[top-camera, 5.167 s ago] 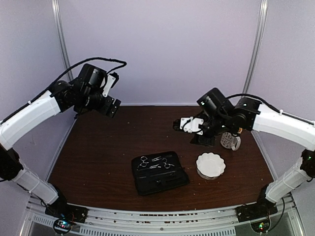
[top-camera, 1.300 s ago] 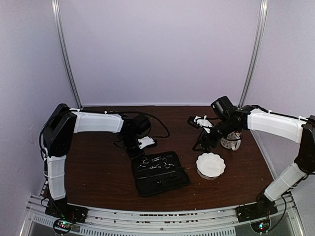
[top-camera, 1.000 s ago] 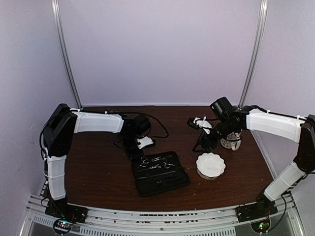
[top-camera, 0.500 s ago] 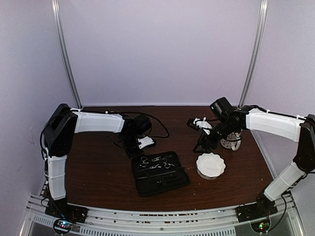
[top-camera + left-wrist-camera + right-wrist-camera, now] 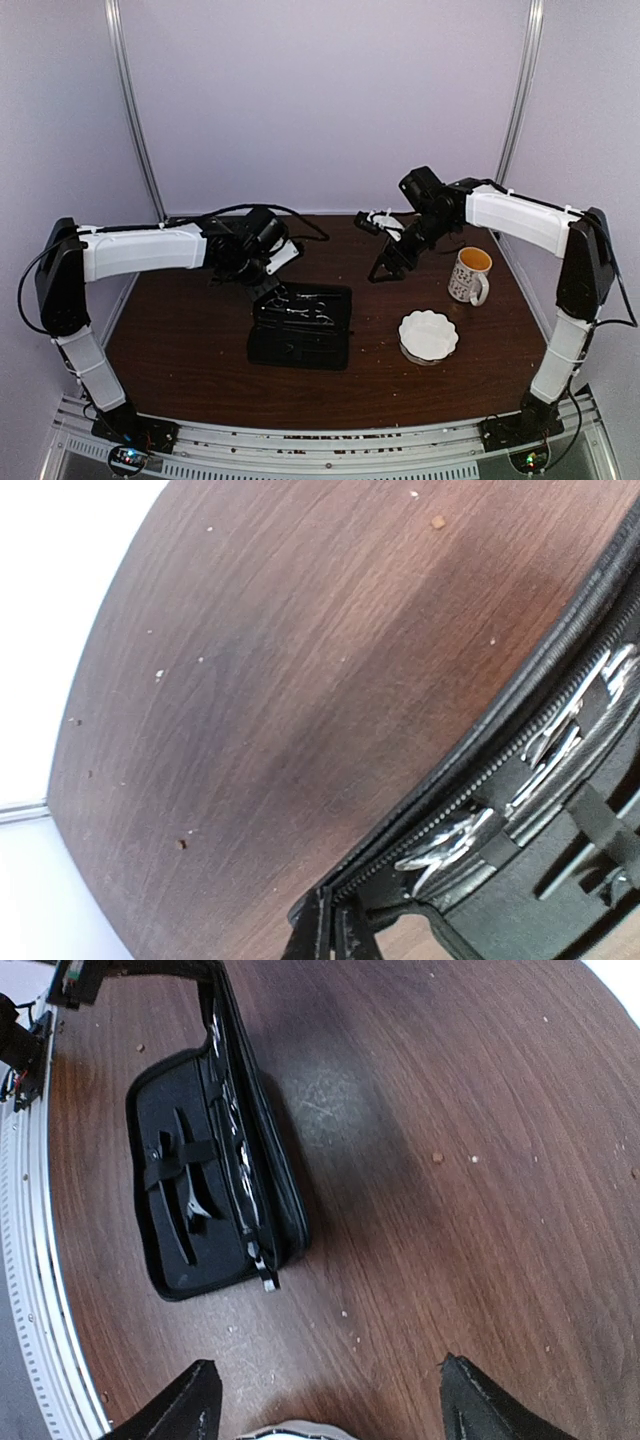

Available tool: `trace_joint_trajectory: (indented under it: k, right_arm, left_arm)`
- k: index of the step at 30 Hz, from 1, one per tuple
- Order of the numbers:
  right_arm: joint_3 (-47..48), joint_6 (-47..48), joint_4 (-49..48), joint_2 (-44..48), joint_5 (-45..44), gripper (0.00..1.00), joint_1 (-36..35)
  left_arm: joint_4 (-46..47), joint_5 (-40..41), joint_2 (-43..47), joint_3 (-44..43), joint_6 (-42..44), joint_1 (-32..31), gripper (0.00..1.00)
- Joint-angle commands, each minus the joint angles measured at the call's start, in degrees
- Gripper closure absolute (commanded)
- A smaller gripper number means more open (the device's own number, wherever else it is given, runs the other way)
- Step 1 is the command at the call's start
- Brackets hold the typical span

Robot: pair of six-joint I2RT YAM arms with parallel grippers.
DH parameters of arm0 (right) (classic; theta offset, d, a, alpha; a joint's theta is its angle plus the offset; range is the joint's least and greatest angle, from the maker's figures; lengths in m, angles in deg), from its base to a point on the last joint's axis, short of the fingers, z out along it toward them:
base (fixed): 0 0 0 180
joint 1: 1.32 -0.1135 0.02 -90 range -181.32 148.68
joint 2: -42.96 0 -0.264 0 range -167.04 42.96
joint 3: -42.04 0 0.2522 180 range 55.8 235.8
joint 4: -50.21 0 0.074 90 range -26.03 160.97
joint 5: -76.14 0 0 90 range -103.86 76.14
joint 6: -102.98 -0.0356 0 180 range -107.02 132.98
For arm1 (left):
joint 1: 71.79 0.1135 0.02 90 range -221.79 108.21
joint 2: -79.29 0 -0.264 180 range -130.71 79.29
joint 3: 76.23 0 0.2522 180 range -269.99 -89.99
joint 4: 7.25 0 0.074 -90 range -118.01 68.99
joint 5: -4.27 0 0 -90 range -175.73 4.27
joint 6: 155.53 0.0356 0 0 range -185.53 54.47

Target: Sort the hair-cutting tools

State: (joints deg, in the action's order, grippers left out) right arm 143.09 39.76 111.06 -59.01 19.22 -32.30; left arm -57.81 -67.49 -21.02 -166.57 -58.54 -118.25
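Around my left tool (image 5: 332, 935) there is bare dark brown wooden worktop (image 5: 250, 680) on the far side, speckled with crumbs. The flat black fabric zip case (image 5: 298, 328) lies right against it. The case is open. One half lies flat on the worktop, and the other half is tilted up towards my left tool, with the zip running along its rim. That raised half stands between my left tool and the flat half.

From my right tool (image 5: 325, 1365) the case lies ahead and to the left, well apart across bare wood. In the overhead view a white scalloped bowl (image 5: 428, 335) sits on the near side of that tool. A white mug with an orange inside (image 5: 469, 275) stands to its right. Neither touches the tool.

My left tool is clenched, with its black fingertips pinched tight on the corner rim of the raised half of the case. My right tool hangs above the worktop with its jaws spread wide, released and touching nothing.

The slim silver scissors (image 5: 445, 845) sit inside the raised half, just beyond my left fingertips, with their looped rings by the zip. The thin black clip-like pieces (image 5: 193, 1210) lie in the flat half under elastic straps (image 5: 185, 1150).
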Motion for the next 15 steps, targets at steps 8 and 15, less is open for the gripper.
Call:
trace_joint_trajectory:
  k: [8,15]
  right_arm:
    - [21.28,1.6,13.23,-18.5,9.12,0.24,-5.86]
    - [23.79,2.27,13.71,-22.87,10.1,0.31,-7.89]
  left_arm:
    - [14.16,9.2,6.01,8.98,-3.56,-4.12,1.0]
    - [19.18,10.8,10.19,14.66,-5.84,-4.87,1.0]
